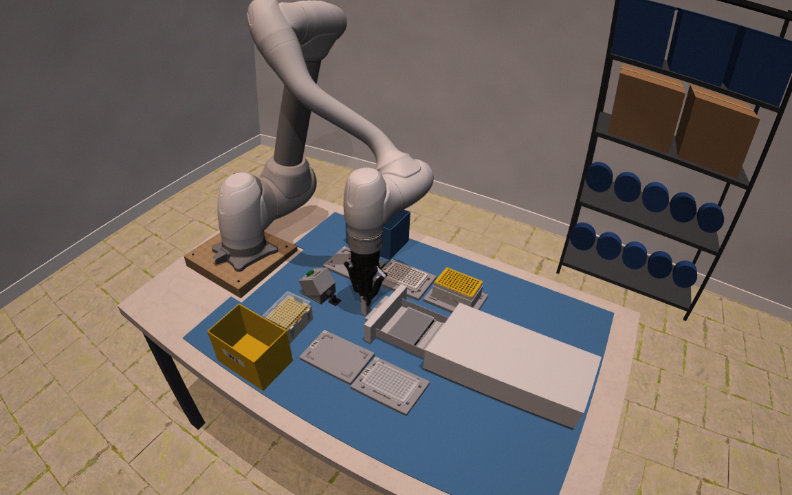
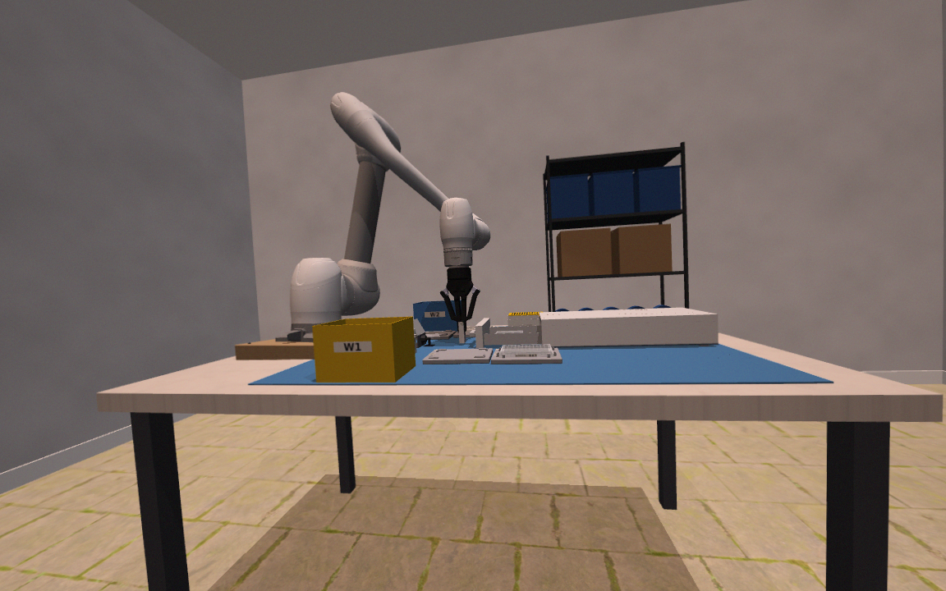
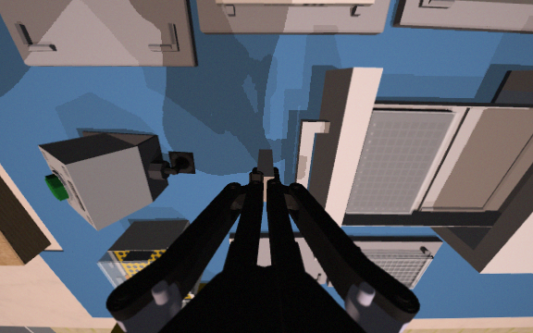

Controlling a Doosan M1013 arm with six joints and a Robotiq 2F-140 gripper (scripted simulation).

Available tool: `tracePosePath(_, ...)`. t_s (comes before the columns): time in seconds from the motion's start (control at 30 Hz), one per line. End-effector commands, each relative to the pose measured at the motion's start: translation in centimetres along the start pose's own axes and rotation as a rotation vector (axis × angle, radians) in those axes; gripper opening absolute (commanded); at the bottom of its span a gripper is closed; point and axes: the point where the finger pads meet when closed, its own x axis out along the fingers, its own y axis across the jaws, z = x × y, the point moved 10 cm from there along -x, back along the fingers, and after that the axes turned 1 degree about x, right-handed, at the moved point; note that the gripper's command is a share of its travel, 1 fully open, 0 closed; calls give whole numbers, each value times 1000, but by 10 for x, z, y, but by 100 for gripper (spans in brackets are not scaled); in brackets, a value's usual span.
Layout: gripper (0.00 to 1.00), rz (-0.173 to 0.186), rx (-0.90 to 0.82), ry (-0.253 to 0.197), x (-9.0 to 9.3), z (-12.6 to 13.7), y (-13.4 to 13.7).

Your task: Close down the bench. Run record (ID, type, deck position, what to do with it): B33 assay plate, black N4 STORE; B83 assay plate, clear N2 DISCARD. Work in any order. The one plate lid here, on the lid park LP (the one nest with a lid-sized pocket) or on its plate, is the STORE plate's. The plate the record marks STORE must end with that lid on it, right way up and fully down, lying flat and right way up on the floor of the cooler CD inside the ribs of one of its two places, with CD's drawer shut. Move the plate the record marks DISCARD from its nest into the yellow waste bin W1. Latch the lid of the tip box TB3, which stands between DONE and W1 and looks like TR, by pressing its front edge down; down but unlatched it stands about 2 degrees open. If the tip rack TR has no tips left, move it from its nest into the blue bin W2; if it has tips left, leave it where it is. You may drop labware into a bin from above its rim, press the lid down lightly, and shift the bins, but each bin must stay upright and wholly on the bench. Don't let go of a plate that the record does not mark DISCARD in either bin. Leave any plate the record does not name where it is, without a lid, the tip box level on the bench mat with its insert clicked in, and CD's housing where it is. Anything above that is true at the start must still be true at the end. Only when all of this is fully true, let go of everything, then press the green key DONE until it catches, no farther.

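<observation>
My gripper [image 1: 365, 306] [image 2: 460, 336] [image 3: 265, 159] is shut and empty. It points straight down, low over the blue mat, right beside the outer face of the drawer front [image 1: 380, 312] [image 3: 350, 139] of the cooler CD [image 1: 509, 363] [image 2: 626, 325]. The drawer stands pulled out. A lidded plate [image 1: 410, 324] [image 3: 396, 162] lies flat on the drawer floor in the place nearest the front. The clear plate [image 1: 390, 380] [image 2: 528, 352] [image 3: 396, 261] sits in its nest. The nest [image 1: 336, 355] beside it is bare. The yellow bin W1 [image 1: 251, 344] [image 2: 362, 349] looks empty.
The tip box TB3 [image 1: 288, 312] [image 3: 143, 259] stands between W1 and the grey DONE box [image 1: 317, 284] [image 3: 105, 180] with its green key [image 1: 310, 271] [image 3: 56, 187]. A yellow-topped tip rack [image 1: 459, 282], another clear plate [image 1: 406, 273] and the blue bin W2 [image 1: 396, 232] stand behind the gripper.
</observation>
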Motion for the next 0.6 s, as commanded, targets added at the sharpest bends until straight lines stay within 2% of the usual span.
tracePosePath(0.0,0,0,0,0,0,0,5)
tracePosePath(0.57,0,0,0,0,0,0,24)
